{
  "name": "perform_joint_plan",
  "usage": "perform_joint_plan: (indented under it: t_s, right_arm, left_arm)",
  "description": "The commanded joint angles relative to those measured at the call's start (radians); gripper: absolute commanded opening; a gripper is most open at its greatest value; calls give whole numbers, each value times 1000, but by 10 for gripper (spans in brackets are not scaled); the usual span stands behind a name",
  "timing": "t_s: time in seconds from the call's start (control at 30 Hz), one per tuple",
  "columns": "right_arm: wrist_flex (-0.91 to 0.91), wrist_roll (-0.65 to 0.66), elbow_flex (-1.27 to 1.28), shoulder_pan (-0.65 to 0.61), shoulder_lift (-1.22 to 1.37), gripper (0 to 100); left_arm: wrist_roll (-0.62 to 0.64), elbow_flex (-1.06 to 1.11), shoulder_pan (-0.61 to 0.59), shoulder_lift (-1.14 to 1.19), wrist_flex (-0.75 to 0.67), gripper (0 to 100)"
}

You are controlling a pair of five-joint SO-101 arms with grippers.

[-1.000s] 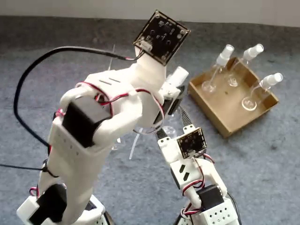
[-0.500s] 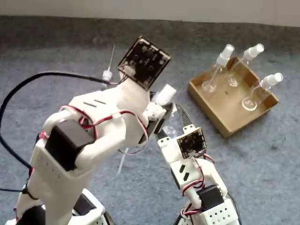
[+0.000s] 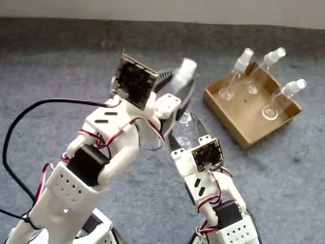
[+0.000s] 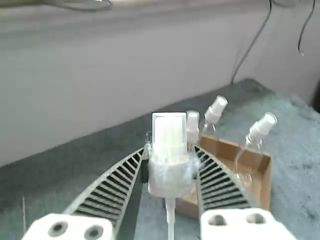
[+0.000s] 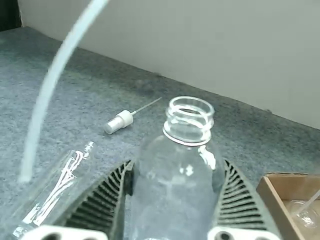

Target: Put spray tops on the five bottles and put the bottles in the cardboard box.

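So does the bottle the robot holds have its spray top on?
Off. The bottle has a bare, open neck; the spray top is between the fingers of the left gripper.

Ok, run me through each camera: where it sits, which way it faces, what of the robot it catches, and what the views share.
High view: fixed above, looking down over the table; both arms show, cardboard box to their right.
Left wrist view: on the left arm, looking along the left end effector, shut on a spray top, toward the box.
Right wrist view: on the right arm, looking along the right end effector, shut on an open bottle.
Shared: all three show the box.
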Motion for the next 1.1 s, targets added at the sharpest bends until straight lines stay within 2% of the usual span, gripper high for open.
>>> perform_joint_plan:
  t_s: [0.0,0.3,0.5,0.6,0.9,1.07]
  right_arm:
    - [4,12,159,-10,-24,142]
    - [4,12,159,-13,-24,142]
    - [4,14,159,-56,-24,142]
    - [4,14,157,-56,-24,142]
    - [4,14,156,-56,-24,142]
    - [4,14,156,-56,-24,142]
  left_arm:
    - [8,21,-59,-71,-193,4]
    - [12,48,-51,-104,-448,4]
    - [9,277,-51,-113,-707,4]
    - [12,325,-51,-113,-798,4]
    - [14,377,-50,-113,-801,4]
    - [14,483,16,-117,-801,4]
